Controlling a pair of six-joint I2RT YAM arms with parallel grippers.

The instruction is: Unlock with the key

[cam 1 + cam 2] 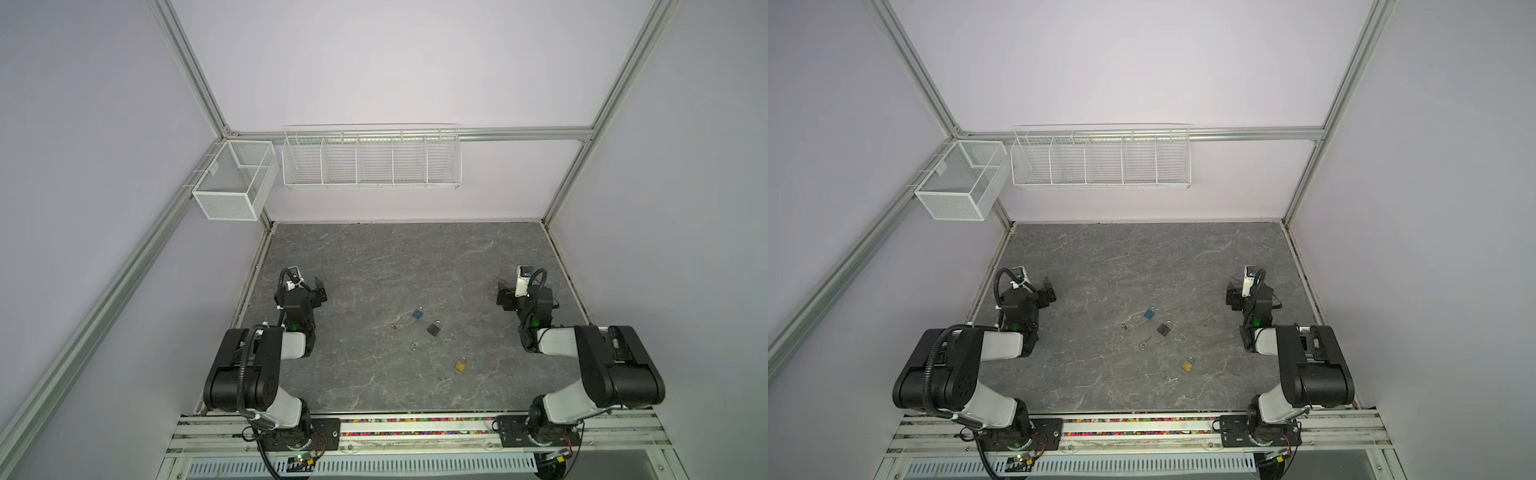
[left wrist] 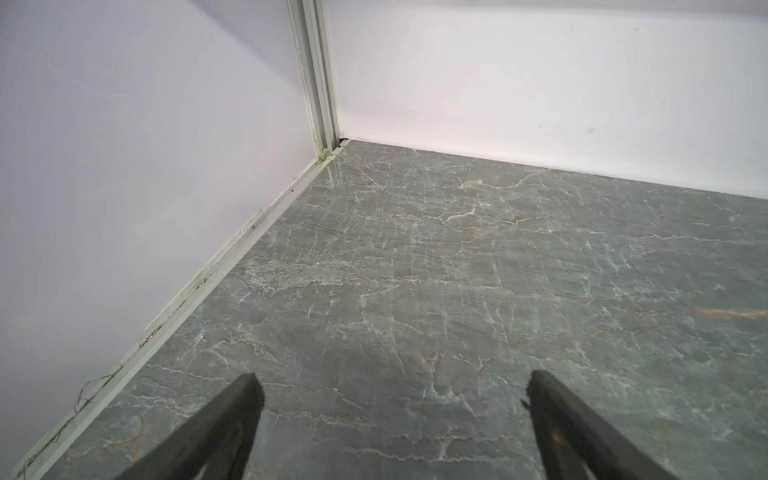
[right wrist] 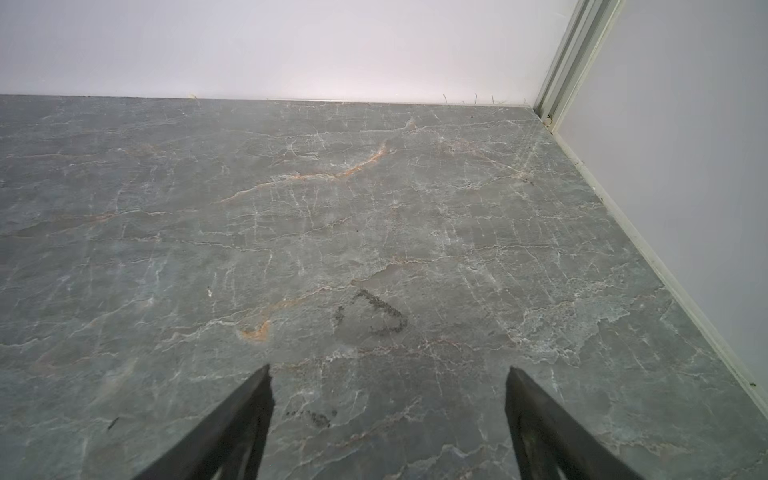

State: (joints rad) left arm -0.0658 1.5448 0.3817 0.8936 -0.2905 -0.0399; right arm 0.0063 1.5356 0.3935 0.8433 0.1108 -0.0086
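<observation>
Three small padlocks lie on the grey marbled table in both top views: a blue one point(image 1: 418, 313) point(image 1: 1150, 312), a dark one point(image 1: 434, 328) point(image 1: 1165, 328) and a gold one point(image 1: 460, 365) point(image 1: 1187, 365). Small silver keys lie near them point(image 1: 394, 327), point(image 1: 414, 345), point(image 1: 441, 378). My left gripper point(image 1: 320, 291) point(image 2: 392, 386) hovers open near the left wall, far from the locks. My right gripper point(image 1: 505, 297) point(image 3: 388, 378) is open near the right wall. Both wrist views show only bare table between the fingers, with no lock or key.
A white mesh basket point(image 1: 232, 183) hangs on the left wall and a white wire rack point(image 1: 370, 158) with several compartments on the back wall. Walls and aluminium frame posts close the table on three sides. Dark smudges point(image 3: 380, 313) mark the table ahead of my right gripper.
</observation>
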